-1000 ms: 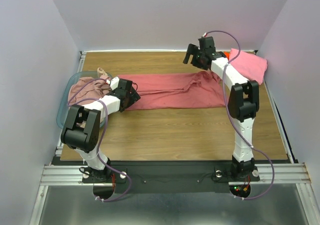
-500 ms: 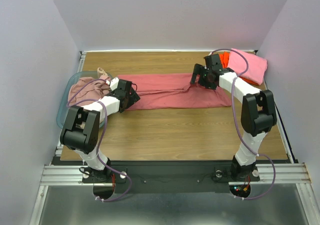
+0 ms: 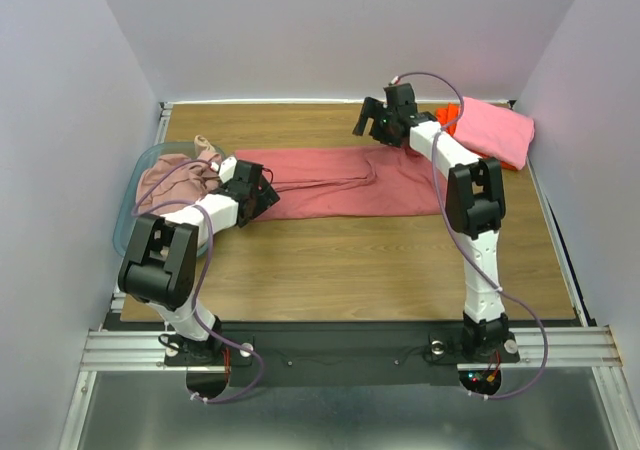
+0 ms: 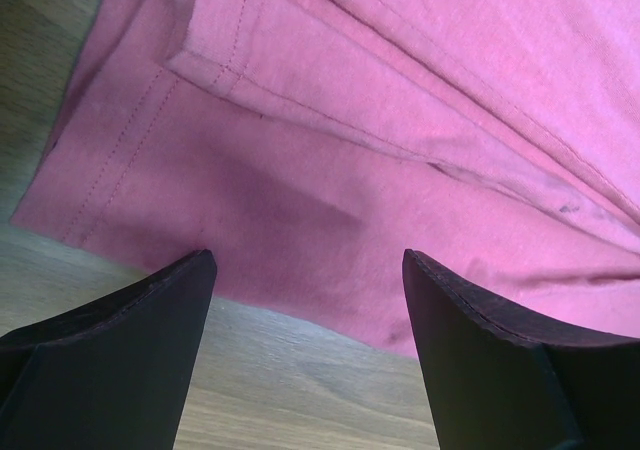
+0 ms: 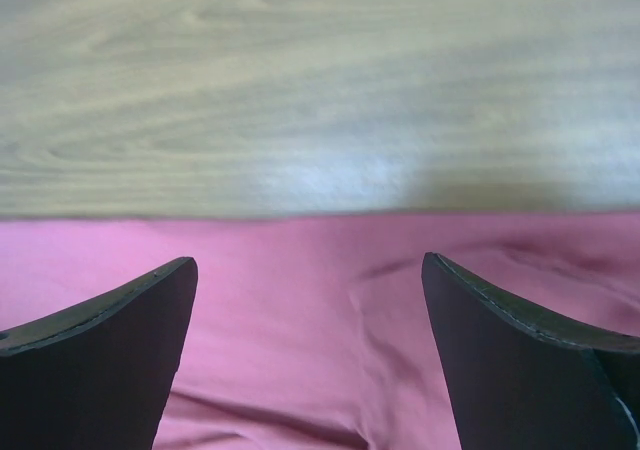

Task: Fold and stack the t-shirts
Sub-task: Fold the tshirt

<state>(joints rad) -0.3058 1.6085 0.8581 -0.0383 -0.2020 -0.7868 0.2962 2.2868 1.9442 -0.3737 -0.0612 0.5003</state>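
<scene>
The salmon-red t-shirt (image 3: pixel 350 182) is laid flat on the wooden table (image 3: pixel 350 260) as a long band running from left to right across the middle. A crease is seen along its length. In the left wrist view, a stitched hem of the shirt (image 4: pixel 400 120) is shown folded over another layer, with the lower edge resting on bare wood.

The left gripper (image 3: pixel 262 192) is held low over the left end of the shirt. In its own camera, its fingers (image 4: pixel 120 350) are seen spread apart, and nothing is held between them. The right gripper (image 3: pixel 367 122) is raised above the far edge of the shirt, toward the right end. Its fingers (image 5: pixel 100 350) are likewise parted and empty, with cloth (image 5: pixel 300 310) and wood seen beneath them.

At the far right corner a folded bright pink t-shirt (image 3: pixel 495 130) is placed, and an orange t-shirt (image 3: pixel 447 120) is seen just at its left edge. At the left edge of the table a blue-green basket (image 3: pixel 130 205) is set, in which a crumpled pale pink t-shirt (image 3: pixel 172 178) and a beige one (image 3: pixel 206 147) are held.
</scene>
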